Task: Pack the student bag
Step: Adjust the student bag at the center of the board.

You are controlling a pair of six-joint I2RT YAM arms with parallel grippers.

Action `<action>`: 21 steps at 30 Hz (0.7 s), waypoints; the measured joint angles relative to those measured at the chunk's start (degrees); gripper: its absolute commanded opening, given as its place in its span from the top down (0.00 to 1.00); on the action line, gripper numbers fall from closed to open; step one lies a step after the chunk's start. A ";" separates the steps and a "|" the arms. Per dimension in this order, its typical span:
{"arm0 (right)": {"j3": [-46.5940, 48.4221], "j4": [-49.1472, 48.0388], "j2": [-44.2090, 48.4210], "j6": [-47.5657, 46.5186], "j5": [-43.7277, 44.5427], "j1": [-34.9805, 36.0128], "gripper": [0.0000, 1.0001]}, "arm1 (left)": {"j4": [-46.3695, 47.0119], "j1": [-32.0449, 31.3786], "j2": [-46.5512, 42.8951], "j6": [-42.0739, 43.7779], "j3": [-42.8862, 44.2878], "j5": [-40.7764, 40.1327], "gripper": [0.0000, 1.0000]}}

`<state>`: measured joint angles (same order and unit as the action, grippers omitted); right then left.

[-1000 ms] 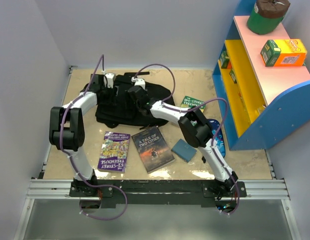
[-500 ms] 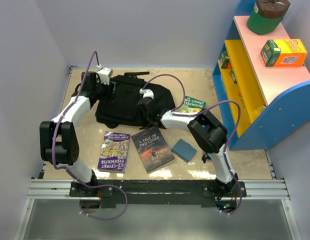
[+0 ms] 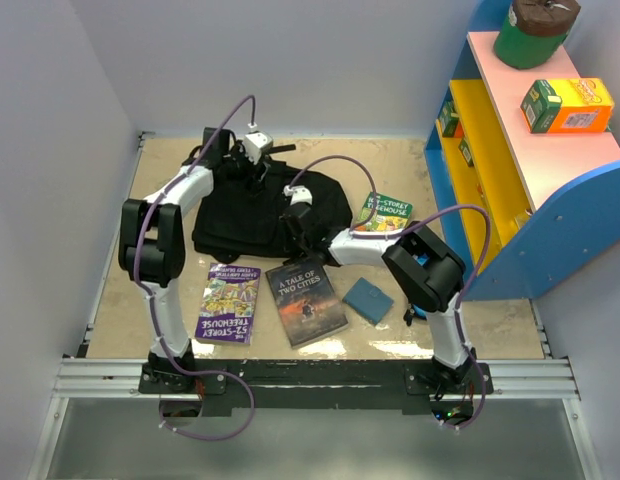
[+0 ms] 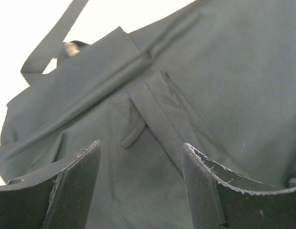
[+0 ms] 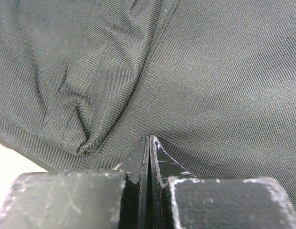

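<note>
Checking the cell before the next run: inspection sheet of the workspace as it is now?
Surface: beige table, glossy.
Job's things: black student bag lying at the back.
Clutter: 52-Storey Treehouse book, A Tale of Two Cities book, 104-Storey Treehouse book, small blue case, all on the table outside the bag.
Grippers: left pincer open over the bag; right pincer shut, tips against bag fabric.
Cables: purple cables looping above each arm.
Surroundings: blue shelf unit at right, green container and orange box on top.
</note>
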<state>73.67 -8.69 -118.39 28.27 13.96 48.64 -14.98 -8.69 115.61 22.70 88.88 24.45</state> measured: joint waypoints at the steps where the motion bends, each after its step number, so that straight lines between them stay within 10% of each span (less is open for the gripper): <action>1: -0.42 0.07 0.35 0.00 0.04 0.02 1.00 | -0.50 -0.04 0.46 1.07 0.02 0.46 0.30; 21: -8.44 1.84 6.82 1.73 1.62 -0.35 1.00 | -5.03 0.31 1.22 19.50 -1.33 5.05 0.36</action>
<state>65.23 -6.85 -111.57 30.00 15.57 48.29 -20.01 -8.38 116.84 42.19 87.55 29.50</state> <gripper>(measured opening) 0.007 0.602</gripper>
